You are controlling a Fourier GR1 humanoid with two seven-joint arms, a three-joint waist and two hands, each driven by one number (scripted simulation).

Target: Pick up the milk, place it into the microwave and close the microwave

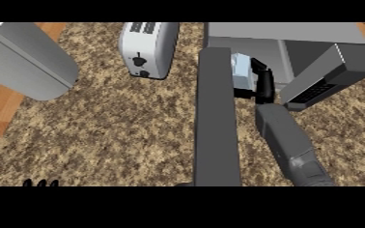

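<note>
The milk [242,71] sat in the fingers [259,67] of the right hand [264,83], which were curled round its right side, so the carton lay just to the left of the palm. It looked roughly upright, with its pale face turned toward the open door [216,121]. That door stood out from the microwave [285,31] as a long dark slab running toward the robot. It was just beside the carton on the left, and whether the two touched could not be told. The carton was held at the microwave's mouth, with the cavity opening beyond it and to its right. The keypad panel [317,89] closed that side. Whether its base already rested on the oven floor was hidden. Judging from this, the next move turned on going forward and a little rightward, away from the door, before any release. The right hand was plainly the nearer one for that. The left hand [40,182] showed only as straight fingertips at the lower left edge, resting well apart across the tabletop [128,125]. A toaster [148,48] stood left of the door.
</note>
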